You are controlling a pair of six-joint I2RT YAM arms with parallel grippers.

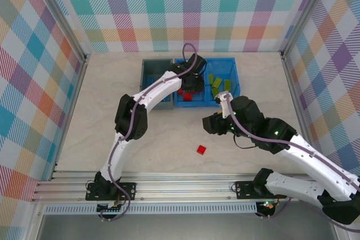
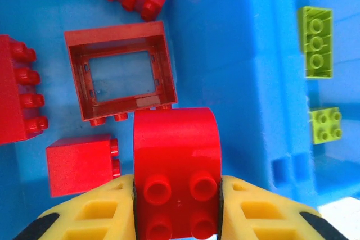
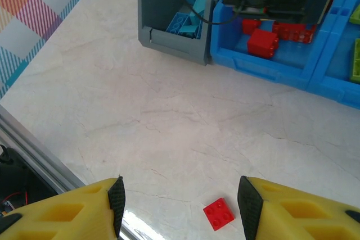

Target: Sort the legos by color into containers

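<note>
Pastel plaid wall panels (image 1: pixel 34 54) close this booth in on three sides. Silver aluminium rails (image 1: pixel 169 181) run along the near edge at six o'clock. The work surface is a pale cream tabletop with faint marble veining (image 1: pixel 101 111), matte and mostly bare.

At about eleven o'clock on the table sits the small grey open-top plastic bin (image 1: pixel 144 77), with light blue bricks (image 3: pixel 188 18) inside. Just beside it on the three o'clock side is the wide bright blue plastic bin (image 1: pixel 194 104), split into two compartments.

The left claw (image 2: pixel 177 206) reaches out to twelve o'clock and hangs over the blue bin's left compartment. Its yellow fingers (image 2: pixel 95 212) are clamped on the two sides of a red plastic brick with a rounded top (image 2: pixel 175 155). Below it in that compartment lie a red open frame (image 2: pixel 121 77), a red cube-like block (image 2: pixel 81 164) and other red studded bricks (image 2: pixel 17 96). The right compartment holds lime green bricks (image 1: pixel 216 82).

Out on the bare surface near the table's front edge, a small red square brick (image 1: pixel 201 149) lies alone. The right claw (image 3: pixel 180 200) hangs above the table at about one o'clock of that brick, its jaws spread wide and gripping nothing. From its wrist, the little brick lies on the tabletop between the two fingers, nearer the right one.
</note>
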